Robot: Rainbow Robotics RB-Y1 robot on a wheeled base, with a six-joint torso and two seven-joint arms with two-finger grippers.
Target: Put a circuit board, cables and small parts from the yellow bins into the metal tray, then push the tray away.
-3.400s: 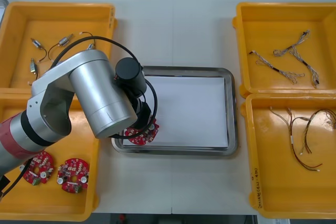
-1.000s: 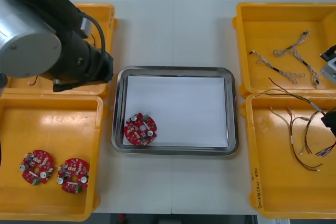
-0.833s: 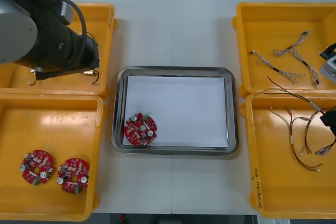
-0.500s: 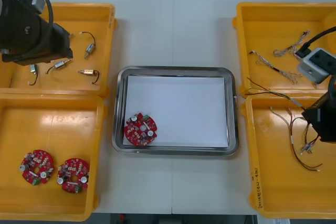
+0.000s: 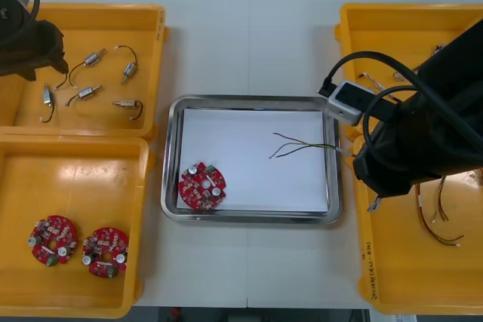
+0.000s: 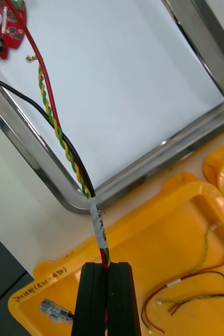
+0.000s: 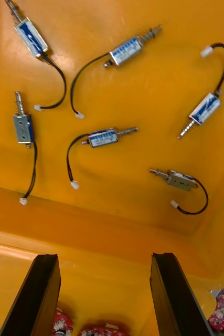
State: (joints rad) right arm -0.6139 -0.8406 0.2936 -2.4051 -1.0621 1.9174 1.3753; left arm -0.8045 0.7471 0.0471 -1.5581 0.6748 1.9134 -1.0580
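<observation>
My right gripper [image 6: 106,266] is shut on a red and yellow cable [image 6: 62,142] with a black strand and a white label. It hangs over the near right yellow bin [image 6: 159,231], and the cable runs from the fingers across the metal tray's rim [image 6: 35,170]. The cable's loose ends [image 5: 296,147] lie above the tray's white inside, right of centre. One round red circuit board [image 5: 201,186] lies in the tray's near left corner. My left gripper [image 7: 104,257] stands open above several small metal parts [image 7: 109,137] in the far left bin [image 5: 151,35].
Two more circuit boards [image 5: 54,239] lie in the near left bin. Pale cables [image 5: 377,79] rest in the far right bin, partly under my right arm [image 5: 423,133]. More red and yellow cables [image 6: 195,294] lie in the near right bin.
My right arm has lifted the cable out of the near right bin and swung left, bringing its loose ends over the tray. The left arm has drawn back toward the far left corner.
</observation>
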